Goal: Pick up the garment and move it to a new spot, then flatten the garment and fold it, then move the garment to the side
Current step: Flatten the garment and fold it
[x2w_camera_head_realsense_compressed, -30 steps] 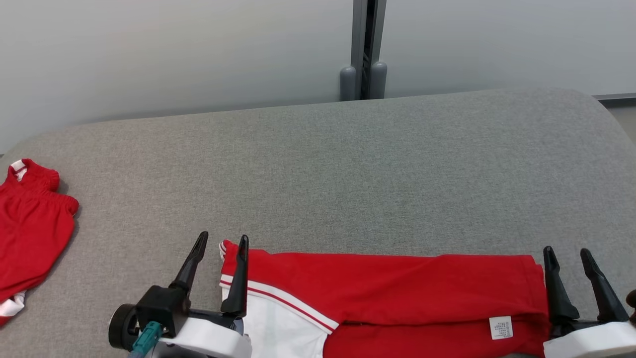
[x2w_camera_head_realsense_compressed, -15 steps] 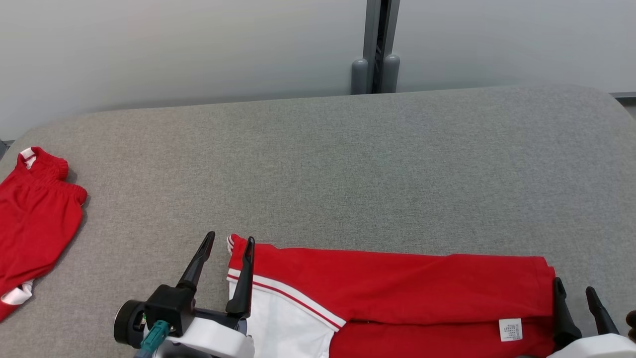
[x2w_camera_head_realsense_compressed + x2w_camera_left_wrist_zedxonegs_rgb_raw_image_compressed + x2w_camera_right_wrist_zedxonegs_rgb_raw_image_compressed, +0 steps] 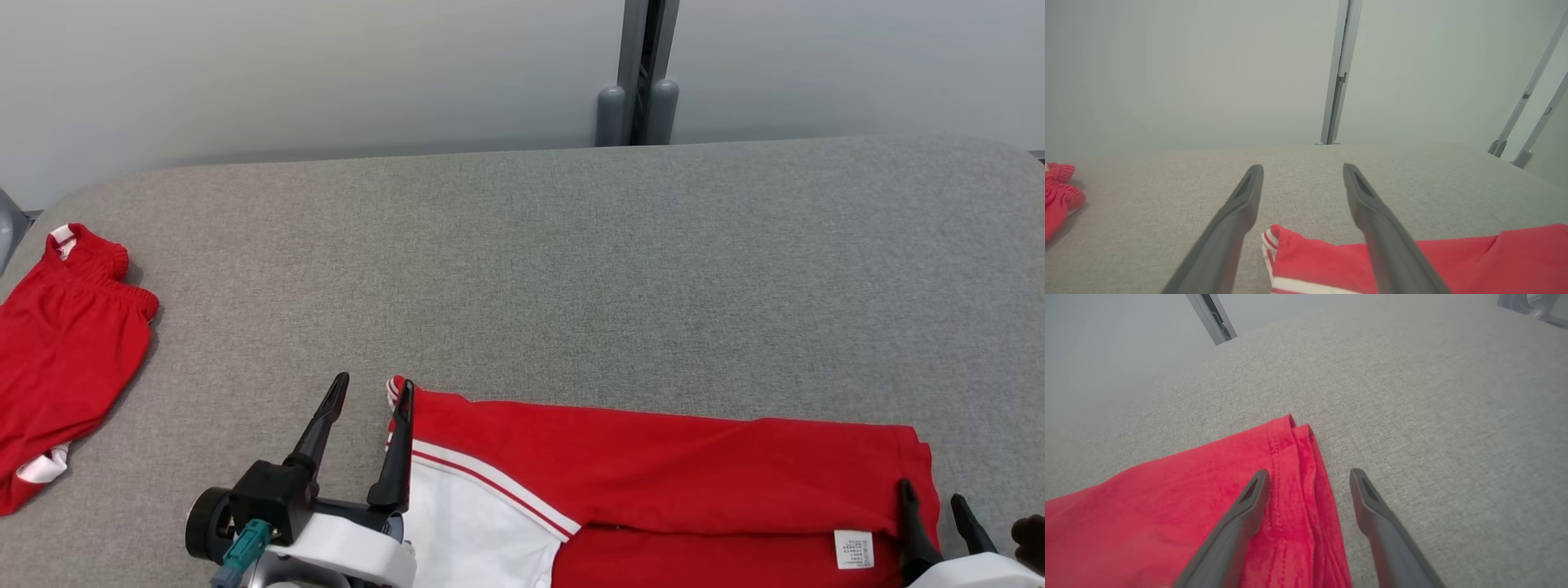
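Our left gripper (image 3: 372,384) and right gripper (image 3: 931,492) stand open astride the two ends of the garment (image 3: 653,465), which lies flat at the near edge of the table (image 3: 531,286). We reckon only the right one is set to pinch its end, though contact is unclear.

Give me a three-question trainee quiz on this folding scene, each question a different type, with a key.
1. True or false: the left hand is shut on the red-and-white garment.
2. Multiple choice: the second red garment lies A) at the far left of the grey surface; B) at its far right; C) under the red-and-white garment.
3. Fill in: the white label sits near the ___ hand.
Key: 1 false, the left hand is open, fingers apart at the garment's corner; 2 A; 3 right hand.
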Tool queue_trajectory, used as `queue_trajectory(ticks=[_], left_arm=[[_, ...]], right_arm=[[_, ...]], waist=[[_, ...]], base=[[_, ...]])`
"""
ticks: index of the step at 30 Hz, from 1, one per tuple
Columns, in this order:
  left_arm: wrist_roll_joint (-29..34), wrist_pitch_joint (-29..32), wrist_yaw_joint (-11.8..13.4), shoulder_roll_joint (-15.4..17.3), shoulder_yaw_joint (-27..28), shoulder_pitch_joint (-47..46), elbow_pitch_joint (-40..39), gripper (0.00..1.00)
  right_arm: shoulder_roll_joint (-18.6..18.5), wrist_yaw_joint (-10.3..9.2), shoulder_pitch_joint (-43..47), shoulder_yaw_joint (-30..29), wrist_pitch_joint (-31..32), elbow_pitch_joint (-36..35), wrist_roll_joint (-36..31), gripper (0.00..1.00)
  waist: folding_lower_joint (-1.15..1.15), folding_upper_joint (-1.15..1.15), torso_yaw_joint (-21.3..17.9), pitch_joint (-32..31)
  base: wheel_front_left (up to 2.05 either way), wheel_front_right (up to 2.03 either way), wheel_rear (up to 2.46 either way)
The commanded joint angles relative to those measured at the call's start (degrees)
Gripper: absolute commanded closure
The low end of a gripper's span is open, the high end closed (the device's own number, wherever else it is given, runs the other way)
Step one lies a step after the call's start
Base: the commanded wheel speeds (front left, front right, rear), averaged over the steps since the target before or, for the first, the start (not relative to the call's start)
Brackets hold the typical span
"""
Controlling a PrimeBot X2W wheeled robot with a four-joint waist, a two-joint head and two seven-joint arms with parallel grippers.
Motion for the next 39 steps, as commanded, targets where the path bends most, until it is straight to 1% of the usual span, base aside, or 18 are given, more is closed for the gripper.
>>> queue_trajectory(ticks=[1,10,18,19,20,21,22,29,32,36,39], left_arm=[[0.06,-0.24,-0.52,0.09,0.44,-0.26,-0.11,0.00],[0.88,-0.24,-0.94,0.83,1.20,-0.09,-0.23,0.00],[1.69,-0.24,-1.23,1.04,1.23,-0.66,-0.38,0.00],[1.76,-0.24,-1.25,1.03,1.20,-0.74,-0.32,0.00],[1.76,-0.24,-1.27,1.01,1.18,-0.84,-0.25,0.00],[1.72,-0.24,-1.25,0.99,1.17,-0.91,-0.19,0.00],[1.76,-0.24,-1.30,0.99,1.18,-0.96,-0.13,0.00],[1.90,-0.24,-1.62,0.75,0.98,-0.60,0.29,0.00],[1.94,-0.24,-1.73,0.67,0.89,-0.26,0.33,0.00],[2.03,-0.24,-1.81,0.69,0.79,-0.03,0.33,0.00],[2.04,-0.24,-1.92,0.72,0.72,0.01,0.39,0.00]], right_arm=[[-0.19,-0.02,-0.79,0.03,-0.11,0.71,-0.37,0.00],[0.19,-0.02,-1.69,0.83,-0.12,3.23,0.50,0.00],[0.50,-0.02,-1.94,3.23,-0.06,4.74,1.79,0.00],[0.38,-0.02,-1.97,3.39,-0.05,4.85,2.00,0.13],[0.24,-0.02,-2.05,3.48,-0.05,4.92,2.18,0.57],[0.07,-0.02,-2.21,3.50,-0.05,4.92,2.29,0.83],[-0.11,-0.02,-2.41,3.42,-0.05,4.84,2.34,1.00],[-1.63,-0.03,-3.15,3.23,-0.07,3.75,1.84,1.00],[-2.88,-0.03,-3.57,3.21,-0.08,3.49,1.65,1.00],[-5.64,-0.03,-5.06,3.02,-0.08,3.62,1.38,1.00],[-8.95,-0.04,-6.43,3.16,-0.09,4.58,1.08,1.00]], waist=[[0.00,0.00,0.05,0.10],[0.00,0.00,0.27,0.39],[0.00,0.00,0.51,0.83],[0.00,0.00,0.56,0.87],[0.00,0.00,0.59,0.91],[0.00,0.00,0.61,0.93],[0.00,0.00,0.64,0.91],[0.00,0.00,0.79,0.09],[0.00,0.00,0.81,-0.36],[0.00,0.00,0.83,-0.64],[0.00,0.00,0.87,-0.76]], base=[[0.00,0.00,0.00],[0.00,0.00,0.00],[0.00,0.00,0.00],[0.00,0.00,0.00],[0.00,0.00,0.00],[0.00,0.00,0.00],[0.00,0.00,0.00],[0.00,0.00,0.00],[0.00,0.00,0.00],[0.00,0.00,0.00],[0.00,0.00,0.00]])
